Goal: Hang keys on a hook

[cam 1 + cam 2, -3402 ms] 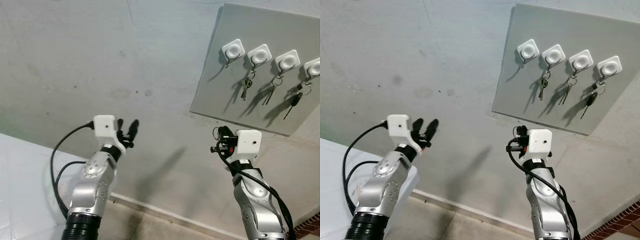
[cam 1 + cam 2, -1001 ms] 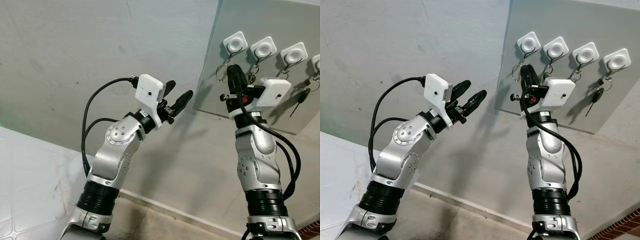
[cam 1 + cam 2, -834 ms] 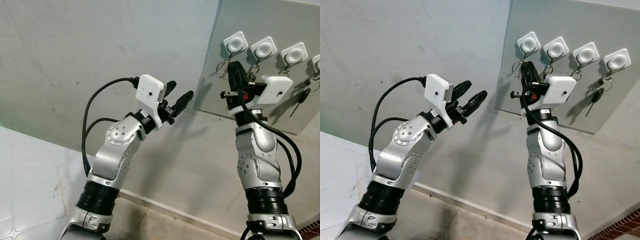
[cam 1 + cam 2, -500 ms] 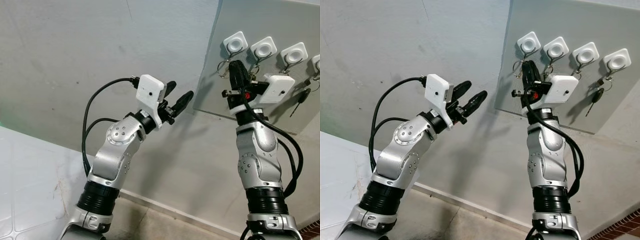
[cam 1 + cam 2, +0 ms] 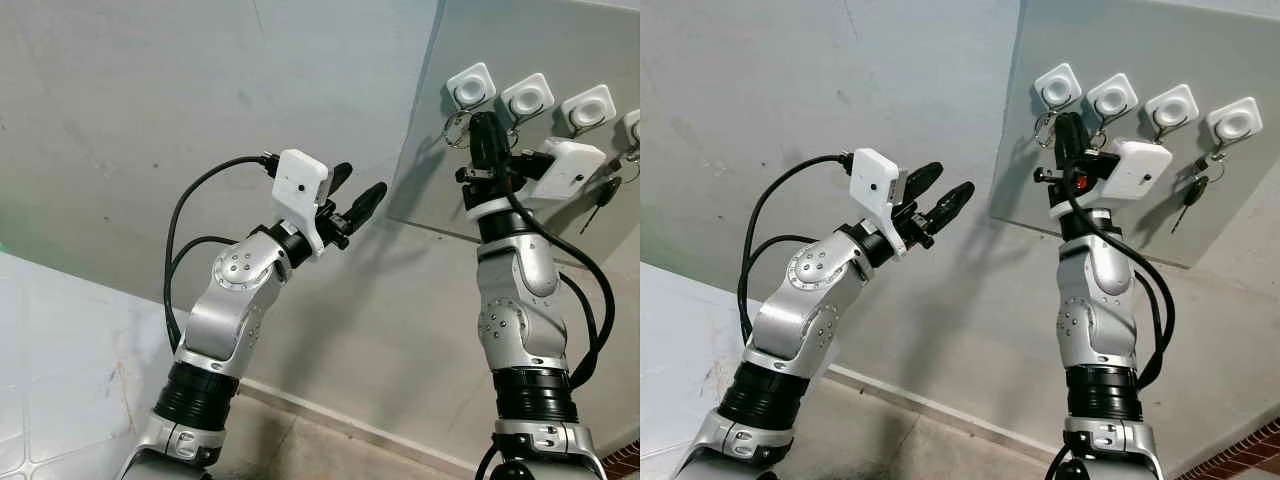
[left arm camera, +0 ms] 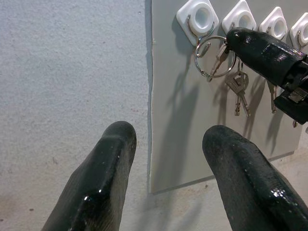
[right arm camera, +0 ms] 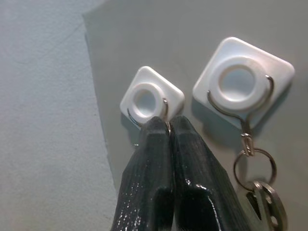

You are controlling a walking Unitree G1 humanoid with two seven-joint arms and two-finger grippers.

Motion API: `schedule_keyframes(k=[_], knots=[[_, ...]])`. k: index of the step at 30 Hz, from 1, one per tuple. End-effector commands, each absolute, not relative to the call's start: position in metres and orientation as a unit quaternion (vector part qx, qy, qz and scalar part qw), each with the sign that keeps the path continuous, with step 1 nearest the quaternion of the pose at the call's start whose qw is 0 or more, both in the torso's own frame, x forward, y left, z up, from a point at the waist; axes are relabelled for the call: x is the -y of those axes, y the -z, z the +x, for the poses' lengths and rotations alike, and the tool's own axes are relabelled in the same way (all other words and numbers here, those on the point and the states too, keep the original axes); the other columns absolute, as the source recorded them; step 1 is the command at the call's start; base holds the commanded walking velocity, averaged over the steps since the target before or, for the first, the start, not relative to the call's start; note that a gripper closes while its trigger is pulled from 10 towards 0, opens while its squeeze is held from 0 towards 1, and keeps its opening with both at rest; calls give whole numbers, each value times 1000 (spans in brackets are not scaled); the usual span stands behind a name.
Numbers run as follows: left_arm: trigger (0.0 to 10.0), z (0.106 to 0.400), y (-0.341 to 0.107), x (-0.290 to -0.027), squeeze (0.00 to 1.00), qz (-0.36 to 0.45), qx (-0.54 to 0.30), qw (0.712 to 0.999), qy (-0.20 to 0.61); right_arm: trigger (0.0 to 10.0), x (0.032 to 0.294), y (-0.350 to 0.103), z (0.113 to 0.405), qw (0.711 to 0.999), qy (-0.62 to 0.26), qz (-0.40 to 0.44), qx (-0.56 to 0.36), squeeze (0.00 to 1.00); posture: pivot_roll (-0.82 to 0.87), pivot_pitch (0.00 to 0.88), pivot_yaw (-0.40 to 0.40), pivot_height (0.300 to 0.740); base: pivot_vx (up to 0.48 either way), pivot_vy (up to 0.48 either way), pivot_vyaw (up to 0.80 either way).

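Right gripper now higher, at hook

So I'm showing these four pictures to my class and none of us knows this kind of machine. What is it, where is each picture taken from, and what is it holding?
It is a walking robot with two silver arms, each ending in two black fingers. Two pictures come from cameras in its head, looking at a wall; the other two come from a camera on each wrist. On the wall is a grey board with four white hooks. The right gripper is shut on a key ring with keys, held right at the hook at the left end; whether it is hooked on is unclear. The next hook already carries keys. The left gripper is open, beside the board.
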State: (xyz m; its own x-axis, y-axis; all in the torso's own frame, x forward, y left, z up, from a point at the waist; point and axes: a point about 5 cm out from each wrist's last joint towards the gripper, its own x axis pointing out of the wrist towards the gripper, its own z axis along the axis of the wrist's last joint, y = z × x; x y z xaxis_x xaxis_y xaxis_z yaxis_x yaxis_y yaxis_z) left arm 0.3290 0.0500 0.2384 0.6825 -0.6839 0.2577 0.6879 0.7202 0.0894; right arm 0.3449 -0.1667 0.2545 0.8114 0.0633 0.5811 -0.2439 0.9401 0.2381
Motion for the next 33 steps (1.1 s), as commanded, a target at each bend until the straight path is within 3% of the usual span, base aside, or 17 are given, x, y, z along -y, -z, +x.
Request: schedule_keyframes(k=[1, 17, 33], knots=[[10000, 327, -245, -49, 0, -5, 149, 915, 374, 10000, 168, -260, 346, 936, -79, 163, 300, 0, 90, 4, -31, 740, 0, 0, 0], [10000, 327, -247, -51, 0, -8, 148, 917, 371, 10000, 166, -232, 349, 940, -83, 235, 234, 0, 91, 10, -30, 740, 0, 0, 0], [10000, 329, -247, -53, 0, -13, 147, 919, 364, 10000, 166, -228, 349, 941, -83, 236, 227, 0, 93, 15, -31, 740, 0, 0, 0]])
